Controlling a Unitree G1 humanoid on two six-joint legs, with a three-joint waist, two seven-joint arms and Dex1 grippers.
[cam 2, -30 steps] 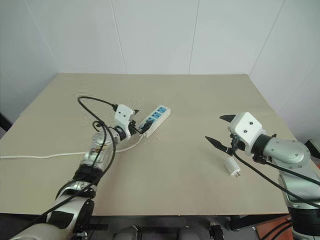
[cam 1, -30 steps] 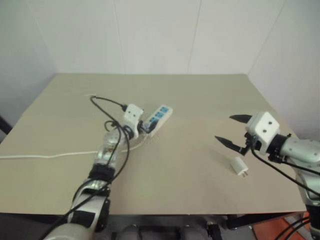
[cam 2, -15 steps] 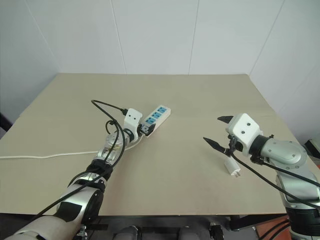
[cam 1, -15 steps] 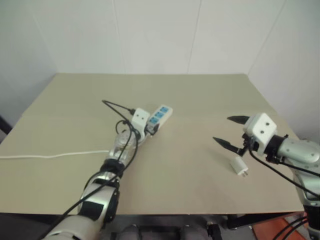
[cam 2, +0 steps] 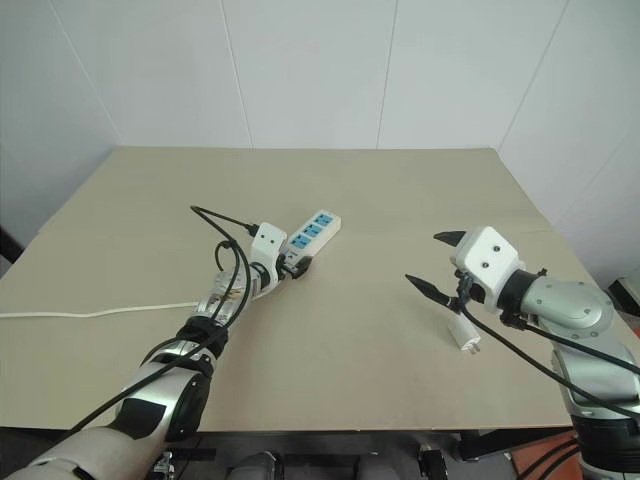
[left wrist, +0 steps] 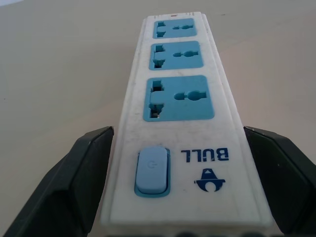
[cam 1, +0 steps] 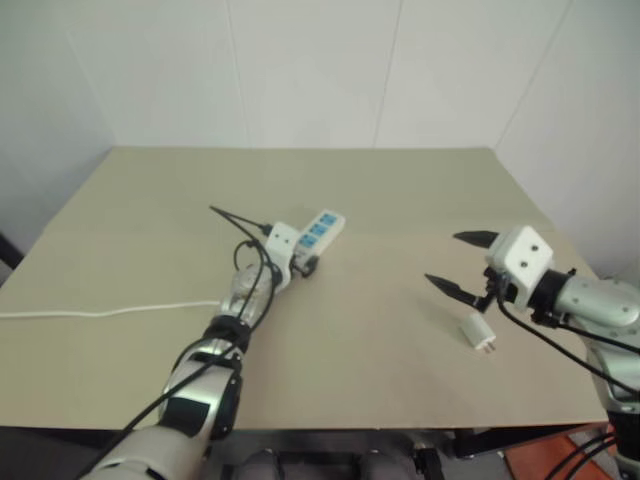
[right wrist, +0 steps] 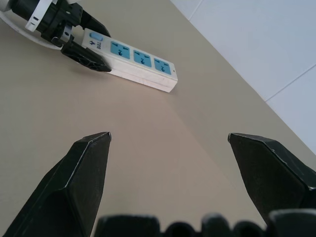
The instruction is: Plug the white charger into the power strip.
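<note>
The power strip (cam 2: pixel 314 231) lies flat mid-table, angled away, its three blue socket faces up. My left gripper (cam 2: pixel 293 265) is low at the strip's near switch end and open. In the left wrist view its black fingers (left wrist: pixel 84 182) stand on either side of that end of the power strip (left wrist: pixel 177 98). The white charger (cam 2: pixel 464 333) lies on the table at the right, prongs pointing toward the front edge. My right gripper (cam 2: pixel 425 258) hovers open high above the table, to the left of the charger, holding nothing. It faces the power strip (right wrist: pixel 140 60).
The strip's thin white cord (cam 2: pixel 100 310) runs left along the beige table (cam 2: pixel 400 190) to its left edge. White walls close in behind the table and on the right. Bare tabletop lies between the strip and the charger.
My left gripper has come down and forward, so its open fingers now straddle the strip's switch end. The right gripper, charger and strip have not moved.
</note>
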